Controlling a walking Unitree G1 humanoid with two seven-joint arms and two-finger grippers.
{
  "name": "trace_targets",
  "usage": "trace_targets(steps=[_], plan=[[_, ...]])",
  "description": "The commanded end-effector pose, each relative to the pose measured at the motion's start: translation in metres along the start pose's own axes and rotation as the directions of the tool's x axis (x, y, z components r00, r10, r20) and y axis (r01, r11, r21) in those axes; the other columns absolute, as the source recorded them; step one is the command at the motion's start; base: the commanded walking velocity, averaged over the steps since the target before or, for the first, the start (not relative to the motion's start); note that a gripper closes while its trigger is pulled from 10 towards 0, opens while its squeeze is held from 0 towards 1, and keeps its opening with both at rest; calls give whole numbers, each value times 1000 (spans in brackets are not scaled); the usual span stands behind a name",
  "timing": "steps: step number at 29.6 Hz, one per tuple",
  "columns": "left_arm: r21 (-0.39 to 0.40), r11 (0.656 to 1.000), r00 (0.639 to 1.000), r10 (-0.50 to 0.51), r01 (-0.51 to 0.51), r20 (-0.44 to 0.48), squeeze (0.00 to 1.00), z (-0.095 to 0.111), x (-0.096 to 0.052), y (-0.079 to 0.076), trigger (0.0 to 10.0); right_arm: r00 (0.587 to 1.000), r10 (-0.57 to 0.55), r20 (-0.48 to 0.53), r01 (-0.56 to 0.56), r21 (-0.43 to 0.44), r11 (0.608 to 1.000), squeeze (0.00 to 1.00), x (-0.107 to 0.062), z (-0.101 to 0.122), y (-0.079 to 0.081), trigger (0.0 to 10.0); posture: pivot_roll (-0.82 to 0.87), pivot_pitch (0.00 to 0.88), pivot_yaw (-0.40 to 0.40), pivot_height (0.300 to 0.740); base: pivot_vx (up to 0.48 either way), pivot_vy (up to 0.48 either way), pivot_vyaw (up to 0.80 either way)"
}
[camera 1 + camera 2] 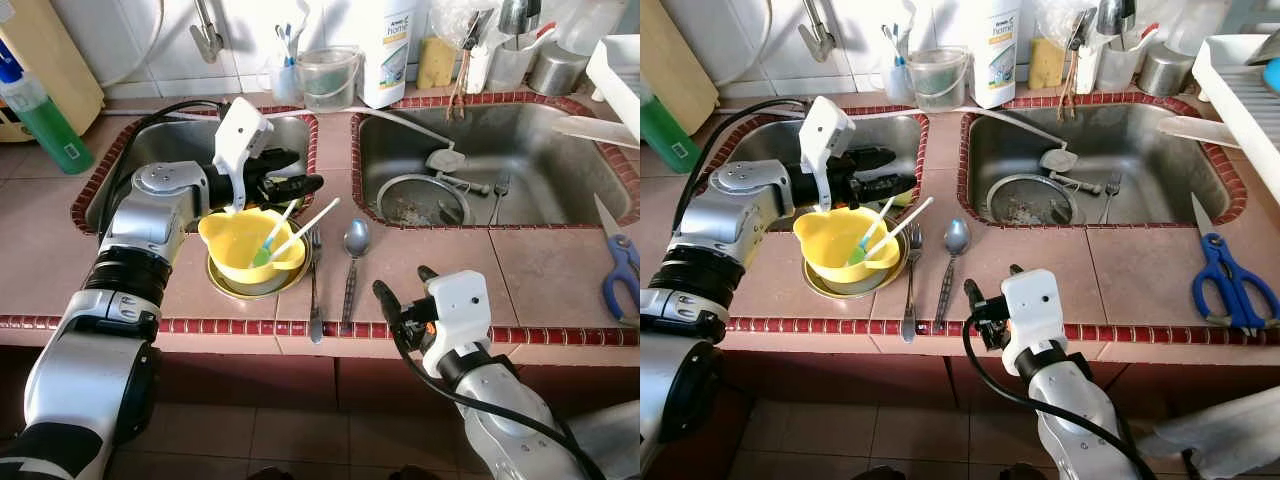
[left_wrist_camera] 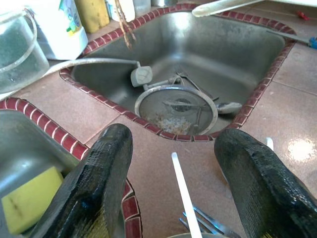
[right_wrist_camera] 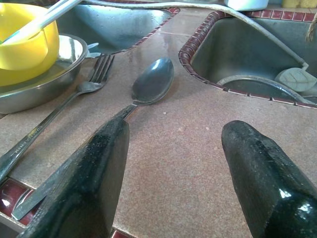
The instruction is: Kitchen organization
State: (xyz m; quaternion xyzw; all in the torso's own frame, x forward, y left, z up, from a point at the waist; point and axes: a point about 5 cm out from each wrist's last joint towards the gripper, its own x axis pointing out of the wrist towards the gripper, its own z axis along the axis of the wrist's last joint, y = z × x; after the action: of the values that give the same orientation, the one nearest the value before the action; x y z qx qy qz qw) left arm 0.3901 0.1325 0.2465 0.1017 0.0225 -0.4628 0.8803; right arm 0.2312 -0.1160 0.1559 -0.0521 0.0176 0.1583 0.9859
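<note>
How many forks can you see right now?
2. One fork lies on the counter between the yellow bowl and the spoon; another fork lies in the right sink. Others may be hidden among the dishes.

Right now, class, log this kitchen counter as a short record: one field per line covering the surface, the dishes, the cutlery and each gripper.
surface: tiled counter with two steel sinks
dishes: yellow bowl stacked in a metal bowl
cutlery: fork and spoon side by side on the counter
left gripper: open, above the yellow bowl
right gripper: open, at the counter's front edge, near the spoon's handle
</note>
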Motion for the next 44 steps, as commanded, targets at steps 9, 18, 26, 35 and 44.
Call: trace_targets(steps=[9,18,26,35,44], plan=[[33,999,997,-35,37,-62,0,-11,2,-6,10000,1000,8,11,-8,4,1000,0,-2,3,3,10000,-142,154,117,703,0,0,0],[39,998,995,-46,49,-88,0,-19,3,-9,10000,1000,4,11,-5,5,1000,0,-3,3,3,10000,-142,160,122,703,0,0,0],[13,999,996,-39,40,-74,0,-18,2,-7,0,1000,2,9,-2,7,1000,0,-3,3,3,10000,-142,162,122,703,0,0,0],[18,999,996,-41,42,-78,0,-18,2,-7,0,1000,-2,9,2,4,1000,0,-3,2,2,10000,-142,162,122,703,0,0,0],[23,999,996,-44,46,-79,0,-17,1,-7,0,1000,4,9,-4,4,1000,0,-3,2,3,10000,-138,157,119,703,0,0,0]])
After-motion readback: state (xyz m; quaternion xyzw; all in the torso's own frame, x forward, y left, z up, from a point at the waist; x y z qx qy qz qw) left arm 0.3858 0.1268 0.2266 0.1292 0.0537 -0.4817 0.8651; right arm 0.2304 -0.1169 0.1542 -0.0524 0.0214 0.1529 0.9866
